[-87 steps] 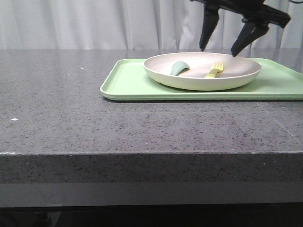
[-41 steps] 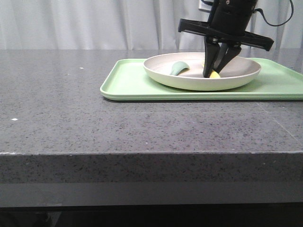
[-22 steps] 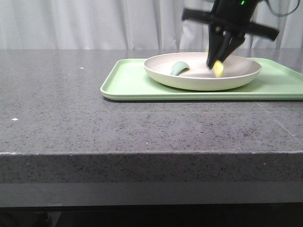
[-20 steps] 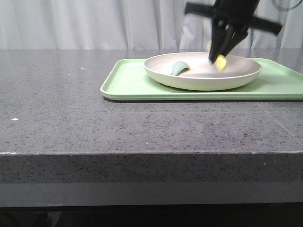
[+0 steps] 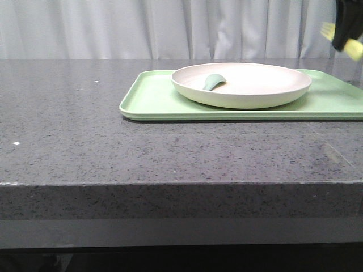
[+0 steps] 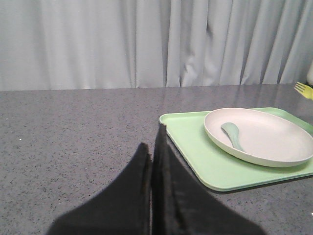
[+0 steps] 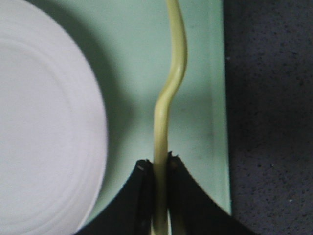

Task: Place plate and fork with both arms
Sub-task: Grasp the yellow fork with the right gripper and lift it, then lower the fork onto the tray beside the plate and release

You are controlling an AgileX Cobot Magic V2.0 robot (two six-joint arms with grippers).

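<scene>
The off-white plate [image 5: 244, 85] sits on the light-green tray [image 5: 153, 99], with a grey-green spoon [image 5: 214, 81] lying in it. My right gripper [image 7: 159, 166] is shut on the pale yellow fork [image 7: 168, 93] and holds it in the air above the tray's edge, beside the plate [image 7: 44, 122]. In the front view the fork [image 5: 354, 50] and that gripper [image 5: 347, 28] show at the far right edge, above the tray. My left gripper [image 6: 150, 152] is shut and empty, over the bare counter, apart from the tray [image 6: 195, 152]. The plate [image 6: 259, 134] and the fork's tines [image 6: 303, 89] show in the left wrist view.
The dark speckled stone counter [image 5: 85, 130] runs left of the tray and to a front edge near me. A pale curtain [image 5: 113, 28] hangs behind the table. The spoon [image 6: 232, 134] lies inside the plate.
My right gripper shut on the fork in the plate, lifted it out and carried it up and to the right, to the edge of the front view. The plate and spoon stayed put.
</scene>
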